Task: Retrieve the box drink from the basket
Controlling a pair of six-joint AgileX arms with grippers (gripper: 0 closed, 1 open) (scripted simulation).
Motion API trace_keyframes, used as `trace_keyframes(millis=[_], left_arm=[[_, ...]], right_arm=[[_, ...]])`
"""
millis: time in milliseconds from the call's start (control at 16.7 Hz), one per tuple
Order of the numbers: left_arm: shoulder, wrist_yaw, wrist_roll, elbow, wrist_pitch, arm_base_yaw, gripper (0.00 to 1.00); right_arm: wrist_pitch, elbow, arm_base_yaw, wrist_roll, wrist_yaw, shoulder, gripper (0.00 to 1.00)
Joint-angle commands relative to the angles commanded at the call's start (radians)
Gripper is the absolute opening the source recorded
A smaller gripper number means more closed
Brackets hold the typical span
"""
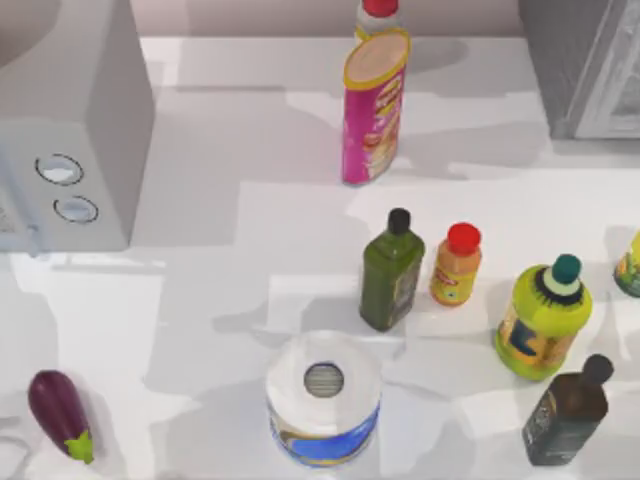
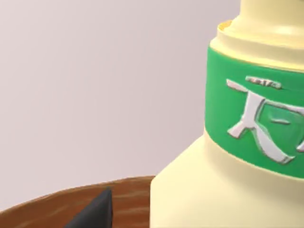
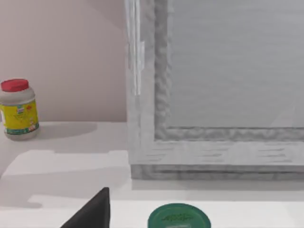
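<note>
We're seeing the box drink [image 2: 228, 156] close up at our left wrist, sitting just beside a brown basket rim [image 2: 71, 202], one dark left fingertip [image 2: 95, 213] showing, claw state unclear on both arms.

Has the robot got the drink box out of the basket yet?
Not yet, it seems. Reaching looks done: the left gripper is close up to the box drink, with the brown basket rim beside it. Whether it grips is unclear. Lifting it out is left. The right gripper hangs near a grey cabinet.
</note>
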Motion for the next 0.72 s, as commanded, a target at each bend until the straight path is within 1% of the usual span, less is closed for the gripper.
trace_keyframes(millis=[180,480,720], left_arm=[[0.043,-0.013,0.000,0.043,0.001,-0.013,1.00],[0.050,-0.015,0.000,0.049,0.001,-0.016,1.00],[0.050,-0.015,0.000,0.049,0.001,-0.016,0.70]], right_arm=[[0.000,0.000,0.000,0.000,0.000,0.000,1.00],[0.000,0.000,0.000,0.000,0.000,0.000,1.00],[0.000,0.000,0.000,0.000,0.000,0.000,1.00]])
